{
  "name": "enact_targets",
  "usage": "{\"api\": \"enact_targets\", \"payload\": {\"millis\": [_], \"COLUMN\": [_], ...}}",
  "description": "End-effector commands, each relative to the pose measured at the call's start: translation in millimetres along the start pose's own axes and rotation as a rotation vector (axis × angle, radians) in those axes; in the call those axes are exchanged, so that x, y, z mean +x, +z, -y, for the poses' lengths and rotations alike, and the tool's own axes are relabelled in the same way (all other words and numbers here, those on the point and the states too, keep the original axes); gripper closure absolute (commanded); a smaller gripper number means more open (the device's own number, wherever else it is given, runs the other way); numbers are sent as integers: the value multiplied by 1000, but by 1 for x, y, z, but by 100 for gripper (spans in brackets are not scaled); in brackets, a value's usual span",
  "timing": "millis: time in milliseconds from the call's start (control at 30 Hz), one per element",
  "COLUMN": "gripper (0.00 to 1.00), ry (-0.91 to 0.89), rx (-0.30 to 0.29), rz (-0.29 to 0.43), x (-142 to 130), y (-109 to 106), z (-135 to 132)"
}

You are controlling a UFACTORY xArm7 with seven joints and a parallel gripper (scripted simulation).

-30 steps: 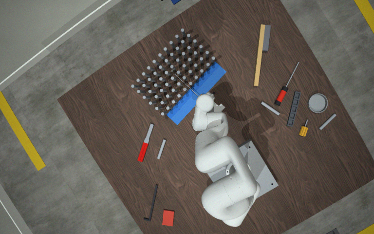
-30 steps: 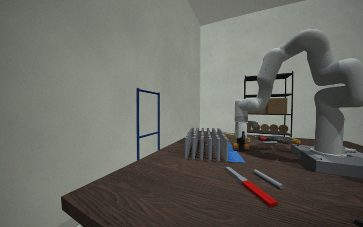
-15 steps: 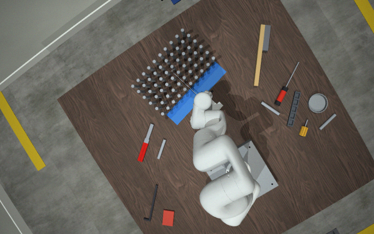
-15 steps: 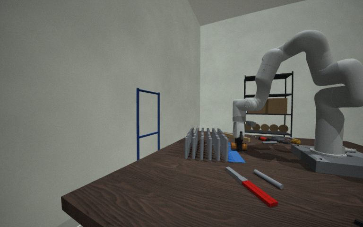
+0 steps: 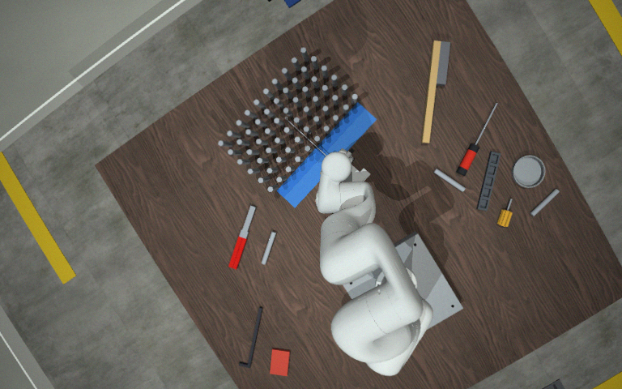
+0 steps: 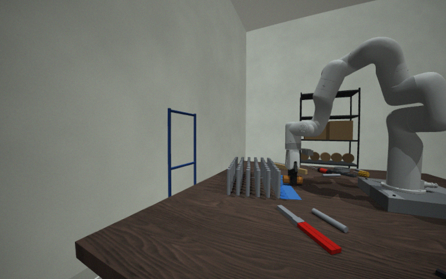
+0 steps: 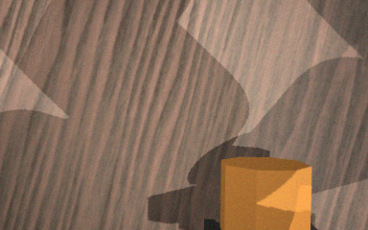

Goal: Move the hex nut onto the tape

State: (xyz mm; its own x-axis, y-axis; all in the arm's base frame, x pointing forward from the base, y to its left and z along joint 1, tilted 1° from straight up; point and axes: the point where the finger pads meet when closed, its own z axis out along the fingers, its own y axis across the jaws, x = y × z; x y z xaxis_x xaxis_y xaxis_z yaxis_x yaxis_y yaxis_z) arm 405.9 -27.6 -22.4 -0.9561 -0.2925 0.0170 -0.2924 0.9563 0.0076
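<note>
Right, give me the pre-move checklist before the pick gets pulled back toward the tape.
1. Grip on the tool: ok. The gripper is shut on the hook pick's orange-brown handle.
2. Shaft inside the field: ok. The thin shaft reaches in among the spacers.
3. Hook engaged with the hex nut: cannot tell. The nut is not visible in any view.
4. Spacers upright: ok. None looks toppled in the top or exterior view.
5. Landing zone: ok. The blue tape strip lies along the near edge of the spacers, below the wrist.
6. Pull path: cannot tell. Spacers stand close on both sides of the shaft.
</note>
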Motion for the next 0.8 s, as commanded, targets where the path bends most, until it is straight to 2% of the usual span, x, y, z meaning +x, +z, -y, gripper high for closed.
{"api": "enact_targets", "payload": {"millis": [0,767], "gripper": [100,100], "ry": [0,0], "rx": [1,1], "rz": [4,4], "x": [-4,-10], "y": [-1,-2], "z": [1,2]}}
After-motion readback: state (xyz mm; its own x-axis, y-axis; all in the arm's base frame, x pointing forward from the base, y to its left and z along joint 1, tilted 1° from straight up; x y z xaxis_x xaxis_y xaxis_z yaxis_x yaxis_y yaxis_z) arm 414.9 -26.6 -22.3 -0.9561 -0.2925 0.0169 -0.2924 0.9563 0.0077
